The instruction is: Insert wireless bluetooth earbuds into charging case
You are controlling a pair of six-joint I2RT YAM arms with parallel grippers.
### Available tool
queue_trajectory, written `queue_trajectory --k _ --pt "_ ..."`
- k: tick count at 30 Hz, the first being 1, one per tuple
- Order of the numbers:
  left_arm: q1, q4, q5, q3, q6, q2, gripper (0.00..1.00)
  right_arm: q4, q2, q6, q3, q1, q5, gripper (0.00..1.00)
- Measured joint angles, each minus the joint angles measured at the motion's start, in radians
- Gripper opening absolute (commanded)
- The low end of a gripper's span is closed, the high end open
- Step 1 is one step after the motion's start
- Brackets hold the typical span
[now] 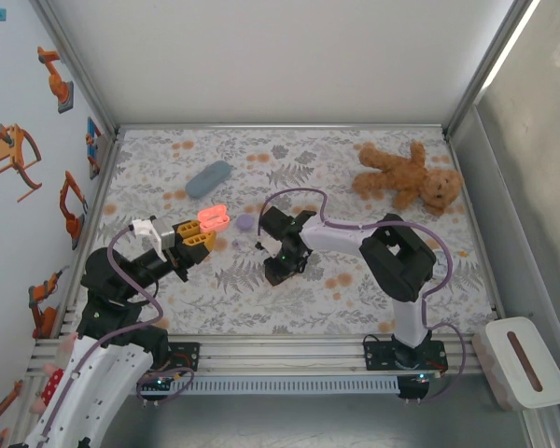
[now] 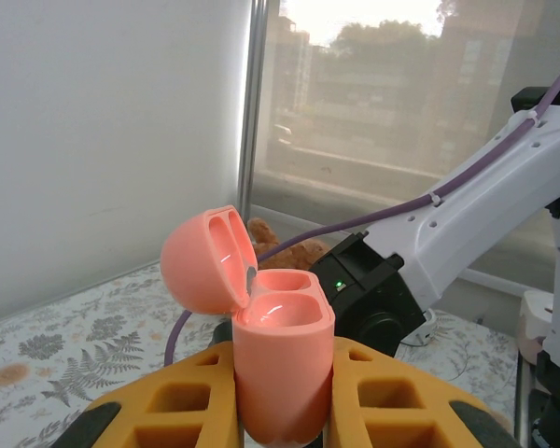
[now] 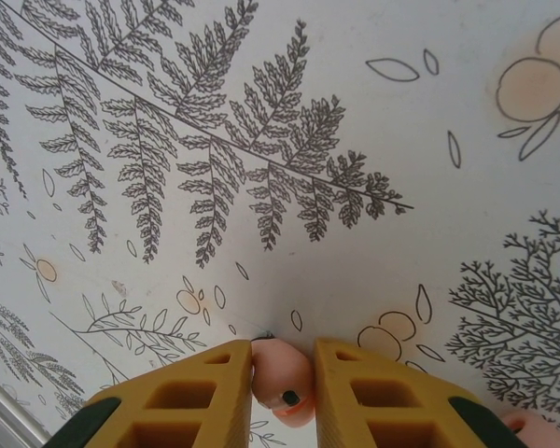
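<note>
A salmon-pink charging case [image 2: 285, 373] stands upright between the yellow fingers [image 2: 177, 401] of my left gripper [image 2: 285, 406], which is shut on it. Its lid [image 2: 205, 261] is hinged open to the left, and both wells look bare. From above, the case [image 1: 212, 218] is held over the table's left side by the left gripper [image 1: 198, 233]. My right gripper [image 1: 282, 261] points down at the tablecloth mid-table. A pink earbud [image 3: 282, 378] sits between its pads [image 3: 196, 401], touching both; the right gripper [image 3: 283, 373] is shut on it. Another pink bit [image 3: 541, 431] lies at the frame's lower right corner.
A blue-grey case [image 1: 209, 178] lies at the back left and a small lilac object [image 1: 245, 223] lies just right of the held case. A teddy bear [image 1: 409, 175] sprawls at the back right. A white box [image 1: 523, 362] sits off the table's right edge.
</note>
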Motion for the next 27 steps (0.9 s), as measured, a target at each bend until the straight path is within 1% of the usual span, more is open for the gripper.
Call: queue_trajectory --k 5,11,20,27 --pt "0.000 -0.001 -0.006 0.000 0.000 -0.001 0.00 0.000 -0.013 0.000 -0.001 0.003 0.001 0.22" --pt "0.000 -0.004 -0.007 0.000 0.000 -0.003 0.00 0.003 -0.066 -0.001 -0.002 0.003 0.016 0.21" --pt "0.000 -0.008 -0.007 0.000 0.000 -0.002 0.00 0.003 -0.252 -0.026 0.002 0.003 0.077 0.21" --pt "0.000 0.013 -0.007 0.000 -0.009 0.022 0.00 0.002 -0.407 -0.079 0.081 0.003 0.140 0.22"
